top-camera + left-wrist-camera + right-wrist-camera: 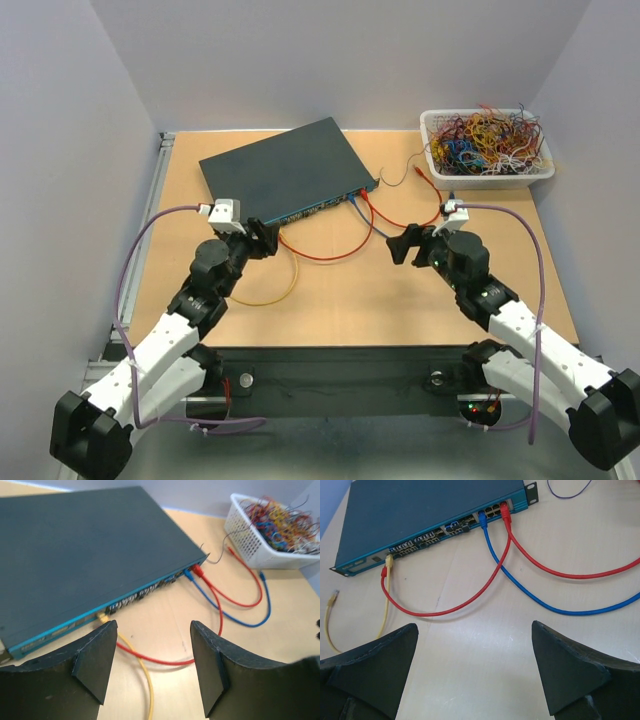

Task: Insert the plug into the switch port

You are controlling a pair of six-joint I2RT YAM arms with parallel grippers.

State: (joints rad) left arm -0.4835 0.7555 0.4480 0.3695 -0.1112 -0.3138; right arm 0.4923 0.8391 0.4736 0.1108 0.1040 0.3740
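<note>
Plainly nothing is in hand yet. The left pincer and the right pincer both stand released and empty, each well above the surface and pointing at the front face of the switch.

The switch lies flat at the back, left of the middle, turned at an angle, its row of ports facing the arms. A yellow cable is seated near the left end of that row. It loops away and comes round to a loose plug lying on the surface just off the switch's left corner. I take that to be the plug for the task, and the step in hand to be the reach for it.

It lies on the left arm's side, so that arm looks better placed. The next move calls for a grip on the plug body with its nose left free, then a straight push into an open port.

A red cable and a blue cable, both plugged in, sprawl across the ground before the ports and could snag a pincer. The basket of wires sits well apart at the far right.
</note>
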